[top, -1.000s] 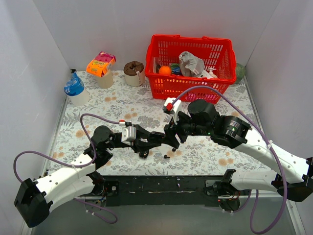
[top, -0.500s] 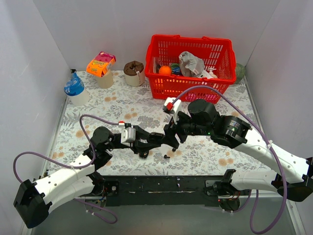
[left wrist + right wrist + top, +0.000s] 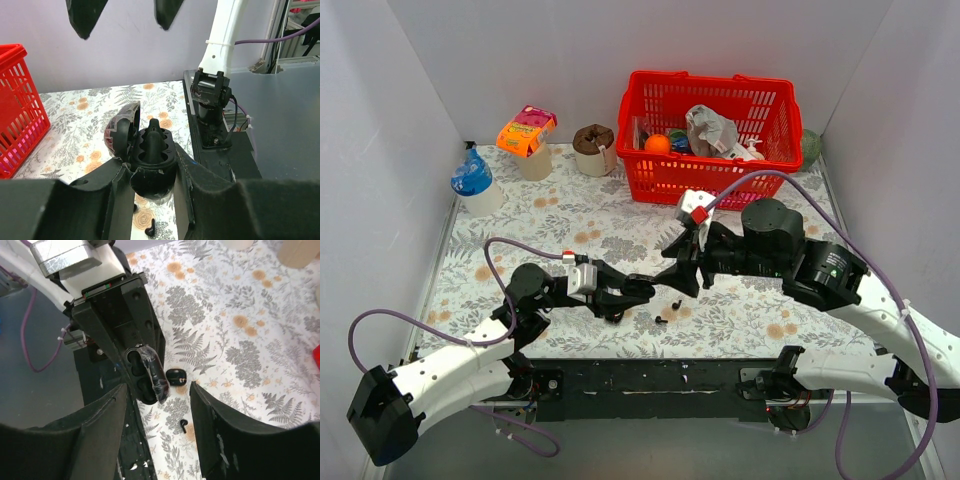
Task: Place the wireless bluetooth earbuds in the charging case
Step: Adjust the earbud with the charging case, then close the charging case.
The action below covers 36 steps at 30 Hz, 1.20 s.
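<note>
My left gripper (image 3: 628, 293) is shut on the open black charging case (image 3: 152, 156), with its lid (image 3: 121, 131) swung up to the left. The case also shows in the right wrist view (image 3: 142, 374). I cannot tell whether a bud sits in its dark sockets. Two black earbuds lie on the floral table under the case; they also show in the left wrist view (image 3: 150, 229) and the top view (image 3: 662, 320). My right gripper (image 3: 678, 278) is open and empty, just right of and above the case (image 3: 157, 390). Its fingertips (image 3: 85, 17) hang over the case.
A small closed black pebble case (image 3: 176, 376) lies on the table beside the held case. A red basket (image 3: 650, 170) of items stands at the back. A cup (image 3: 530, 135), a brown roll (image 3: 593, 148) and a blue-capped bottle (image 3: 473, 183) stand back left. The black base rail (image 3: 650, 385) runs along the near edge.
My right arm has moved up, its gripper staying open near the case. My left gripper has dipped slightly, still holding the case.
</note>
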Each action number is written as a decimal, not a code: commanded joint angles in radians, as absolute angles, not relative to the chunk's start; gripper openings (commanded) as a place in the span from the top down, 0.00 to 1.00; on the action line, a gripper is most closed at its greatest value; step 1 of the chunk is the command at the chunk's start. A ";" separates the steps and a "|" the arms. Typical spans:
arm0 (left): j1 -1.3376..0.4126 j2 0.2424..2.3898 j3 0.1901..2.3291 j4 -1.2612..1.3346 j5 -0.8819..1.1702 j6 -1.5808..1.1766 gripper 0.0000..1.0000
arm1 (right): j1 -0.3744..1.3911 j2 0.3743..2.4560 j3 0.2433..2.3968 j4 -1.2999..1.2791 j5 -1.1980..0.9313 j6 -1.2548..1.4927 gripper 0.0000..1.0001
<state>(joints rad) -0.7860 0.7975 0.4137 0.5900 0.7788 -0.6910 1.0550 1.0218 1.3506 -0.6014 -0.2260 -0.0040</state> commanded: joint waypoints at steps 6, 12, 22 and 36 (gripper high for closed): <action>-0.790 0.802 0.425 0.614 0.784 -0.724 1.00 | 1.051 1.078 1.390 -0.552 -0.003 0.095 0.83; -0.790 0.821 0.436 0.618 0.795 -0.739 1.00 | 1.051 1.114 1.390 -0.551 -0.081 0.100 0.88; -0.790 0.844 0.445 0.635 0.782 -0.756 1.00 | 1.052 1.130 1.399 -0.606 -0.253 0.072 0.88; -0.790 0.865 0.457 0.664 0.816 -0.772 1.00 | 1.043 1.078 1.364 -0.603 -0.026 0.141 0.87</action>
